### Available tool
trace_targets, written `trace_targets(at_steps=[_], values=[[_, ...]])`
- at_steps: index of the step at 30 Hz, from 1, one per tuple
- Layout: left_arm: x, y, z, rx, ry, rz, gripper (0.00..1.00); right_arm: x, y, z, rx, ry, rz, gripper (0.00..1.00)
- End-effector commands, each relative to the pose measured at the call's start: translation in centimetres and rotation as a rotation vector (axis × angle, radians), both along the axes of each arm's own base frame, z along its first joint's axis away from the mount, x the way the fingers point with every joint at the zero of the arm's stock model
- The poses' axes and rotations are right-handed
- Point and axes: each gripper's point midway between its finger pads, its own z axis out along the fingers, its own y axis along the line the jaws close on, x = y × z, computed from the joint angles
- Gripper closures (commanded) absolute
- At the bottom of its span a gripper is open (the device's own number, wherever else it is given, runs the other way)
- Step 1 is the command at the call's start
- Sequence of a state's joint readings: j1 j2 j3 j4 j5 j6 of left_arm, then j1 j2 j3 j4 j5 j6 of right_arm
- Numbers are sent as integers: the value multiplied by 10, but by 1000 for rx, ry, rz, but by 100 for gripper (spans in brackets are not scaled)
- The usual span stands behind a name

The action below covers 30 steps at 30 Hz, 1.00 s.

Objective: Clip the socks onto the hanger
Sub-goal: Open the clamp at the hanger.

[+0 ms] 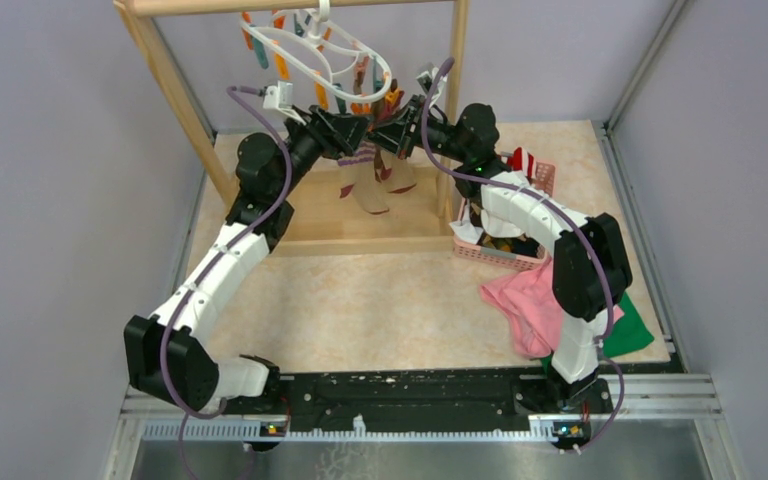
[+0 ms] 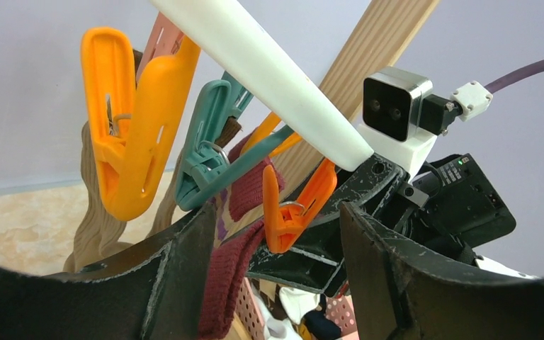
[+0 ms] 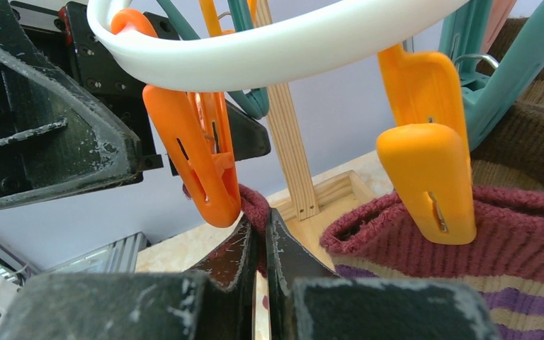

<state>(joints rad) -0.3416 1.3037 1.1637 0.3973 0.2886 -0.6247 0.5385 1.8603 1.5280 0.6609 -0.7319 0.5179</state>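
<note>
Right wrist view: the jaws of the right gripper (image 3: 261,219) are pressed together on the edge of a maroon-cuffed sock (image 3: 251,202), which is held just under the mouth of an orange clip (image 3: 198,156) on the hanger (image 3: 269,53).
Left wrist view: the jaws of the left gripper (image 2: 276,212) are spread wide, one on each side of that same orange clip. Nothing is gripped, and whether the clip's handles are touched cannot be told.
Reason for the pairing: the clip is judged to need squeezing open by the left arm so that the cuff can be fed in by the right. Hence the cuff is pinched at its very edge.
Socks already hung: to the right, a striped sock (image 3: 510,234) is bitten at its cuff by a second orange clip (image 3: 425,170), and an olive-brown sock (image 3: 531,142) appears to be held by a teal clip (image 3: 510,78). Cuffs are clipped so the feet dangle free.
Hanger's place: in the top external view it is hooked on the top bar of the wooden rack (image 1: 185,110) at the far middle of the tabletop (image 1: 360,300), high enough for both arms to be brought beneath it.
Supply: a pink basket (image 1: 500,257) is set at the right, beside the right arm, judged to be within its reach.
</note>
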Motion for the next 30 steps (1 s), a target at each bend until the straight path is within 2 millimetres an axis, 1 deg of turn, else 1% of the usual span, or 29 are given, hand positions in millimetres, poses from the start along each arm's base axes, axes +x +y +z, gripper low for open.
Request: trace_targets(at_steps=[1, 13, 19, 26, 30], values=[[-2, 0, 36, -30, -109, 13, 29, 3, -6, 32, 48, -77, -14, 100], [9, -4, 39, -36, -107, 53, 29, 3, -5, 32, 49, -75, -11, 100], [13, -5, 39, -32, -104, 71, 31, 3, -5, 32, 49, -74, -11, 100], [16, -5, 38, -22, -106, 93, 38, 2, -6, 33, 51, -77, -9, 100], [17, -4, 38, -20, -106, 100, 46, 2, -7, 33, 50, -77, -11, 100]])
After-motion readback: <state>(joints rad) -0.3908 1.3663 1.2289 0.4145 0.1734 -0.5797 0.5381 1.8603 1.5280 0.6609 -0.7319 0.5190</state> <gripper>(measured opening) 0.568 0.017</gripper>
